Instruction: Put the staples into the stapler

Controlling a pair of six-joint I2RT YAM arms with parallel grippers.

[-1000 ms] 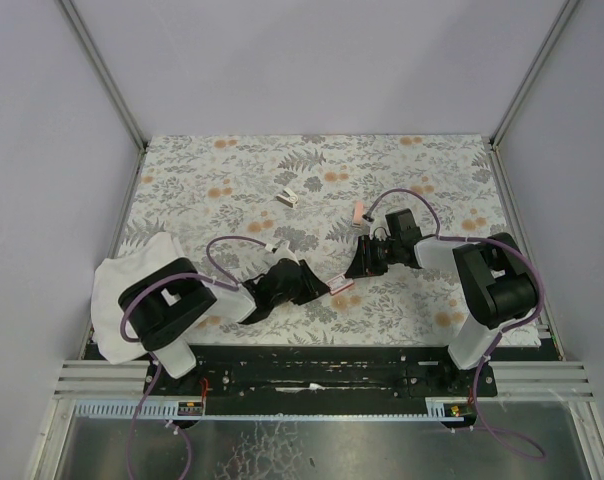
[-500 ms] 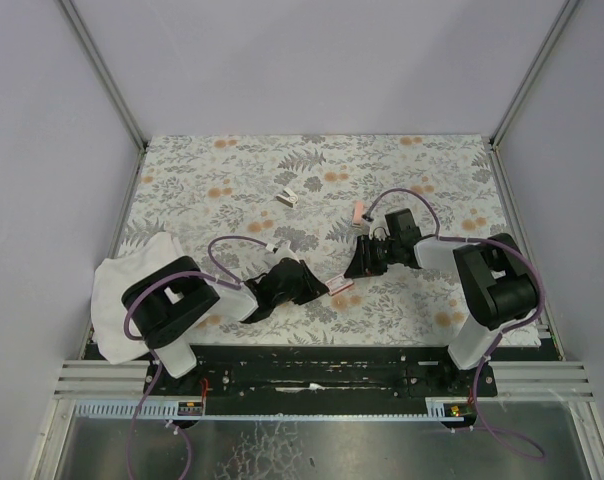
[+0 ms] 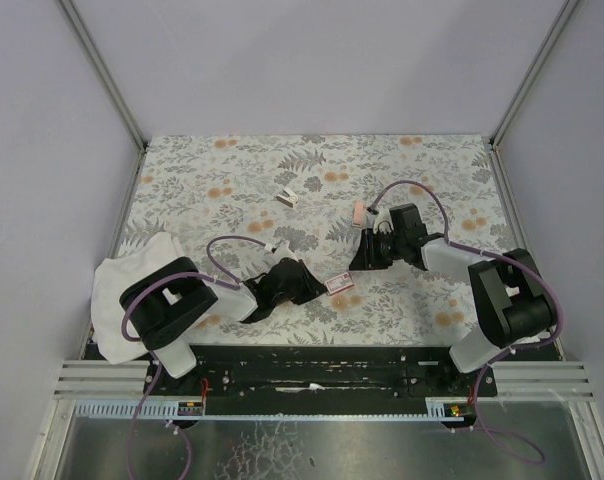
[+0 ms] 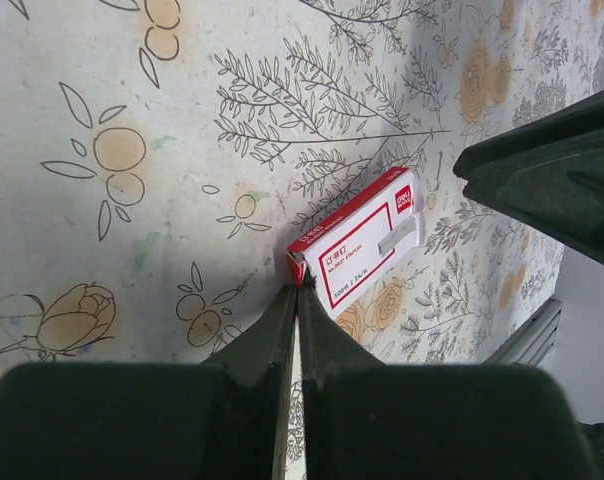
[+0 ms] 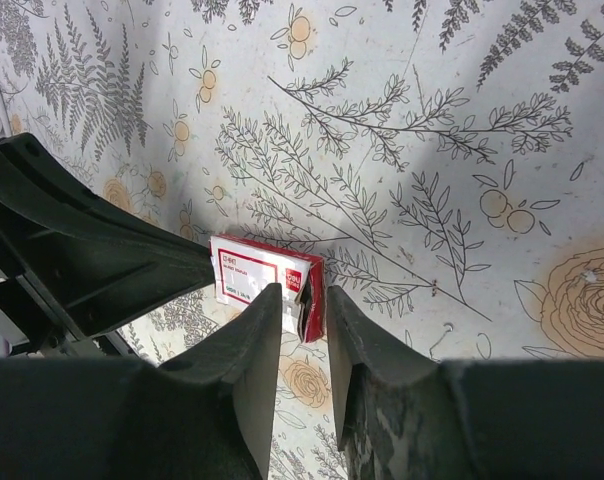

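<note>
- Location of the red staple box (image 3: 340,283): it is laid flat on the floral table (image 3: 232,170), near the front edge and about midway between the two arms, with its pale label turned upward.
- Contents are hidden inside the box. The end nearest the right arm appears dark and parted, but the detail cannot be made out.
- Left gripper (image 4: 297,292): the fingers are pressed together and the tips are set against the near red corner of the box. Whether any card is pinched between them cannot be told.
- Right gripper (image 5: 302,292): the fingers are held partly apart, and the opposite red end of the box is seen in the gap between them. Contact with the box cannot be confirmed.
- Both grippers are pointed toward each other across the box, one at each end.
- Salmon-pink bar (image 3: 358,212): it is found farther back on the table, just beyond the right gripper and apart from the box.
- Small white object (image 3: 287,197): it is found farther back and left of centre, well apart from the box.
- White cloth (image 3: 117,290): it is bunched at the table's left edge, beside the left arm's base.
</note>
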